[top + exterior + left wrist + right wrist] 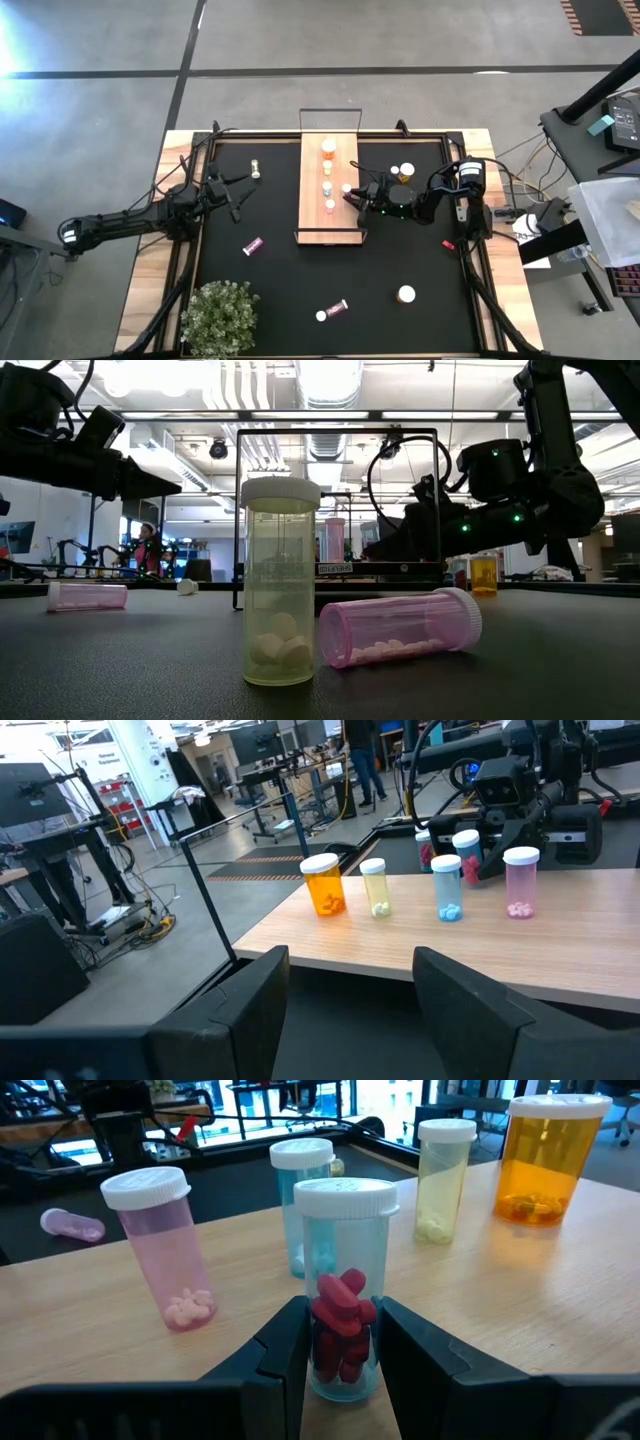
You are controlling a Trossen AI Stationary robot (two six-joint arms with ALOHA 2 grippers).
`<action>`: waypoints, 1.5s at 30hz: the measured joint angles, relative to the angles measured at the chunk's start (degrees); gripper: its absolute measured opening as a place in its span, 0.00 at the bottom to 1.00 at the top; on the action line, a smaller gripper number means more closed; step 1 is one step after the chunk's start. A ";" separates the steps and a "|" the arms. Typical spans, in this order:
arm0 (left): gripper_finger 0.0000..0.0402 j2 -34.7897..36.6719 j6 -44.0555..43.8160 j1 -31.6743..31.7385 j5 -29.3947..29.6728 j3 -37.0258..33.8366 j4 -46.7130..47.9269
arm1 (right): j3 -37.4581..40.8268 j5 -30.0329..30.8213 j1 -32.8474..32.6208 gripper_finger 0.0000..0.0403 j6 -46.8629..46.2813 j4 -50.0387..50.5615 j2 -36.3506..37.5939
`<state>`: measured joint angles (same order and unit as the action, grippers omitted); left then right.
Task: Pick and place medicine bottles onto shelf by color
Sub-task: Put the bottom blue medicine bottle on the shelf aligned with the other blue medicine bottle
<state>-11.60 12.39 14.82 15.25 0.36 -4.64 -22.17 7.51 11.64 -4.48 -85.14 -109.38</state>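
My right gripper (340, 1355) clamps an upright pale blue bottle (343, 1280) on the shelf (560, 1300), beside the row; left gripper (350, 990) wide.

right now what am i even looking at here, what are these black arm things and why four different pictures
These are two robot arms at a table, sorting pill bottles onto a wooden shelf. One picture looks straight down from overhead, one looks level across the tabletop, and two come from cameras on the arms' wrists.

The right gripper is shut on a clear bottle of red pills, standing it on the shelf beside a pink bottle, a blue bottle, a pale yellow bottle and an amber bottle.

The left gripper waits open near the shelf's other side, holding nothing.

More bottles lie on the black mat, near a small green plant.
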 joint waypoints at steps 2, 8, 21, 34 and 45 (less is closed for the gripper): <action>0.49 0.00 0.01 0.01 0.00 0.00 0.00 | 0.00 0.00 0.01 0.24 0.00 0.02 0.00; 0.49 0.00 0.00 -0.02 0.00 0.00 0.00 | 0.00 0.02 0.02 0.24 0.01 0.00 0.00; 0.49 0.00 0.02 0.00 0.00 0.00 0.00 | 0.00 0.03 0.02 0.26 0.31 0.00 0.00; 0.49 0.00 0.00 0.01 0.00 0.00 0.00 | -0.02 0.04 0.02 0.30 0.66 0.00 0.00; 0.49 0.00 0.01 0.01 0.00 0.00 0.00 | -1.17 0.04 0.02 0.30 2.77 -0.81 0.00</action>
<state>-11.60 12.40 14.83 15.25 0.36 -4.64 -23.34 7.55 11.66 -1.71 -85.95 -109.38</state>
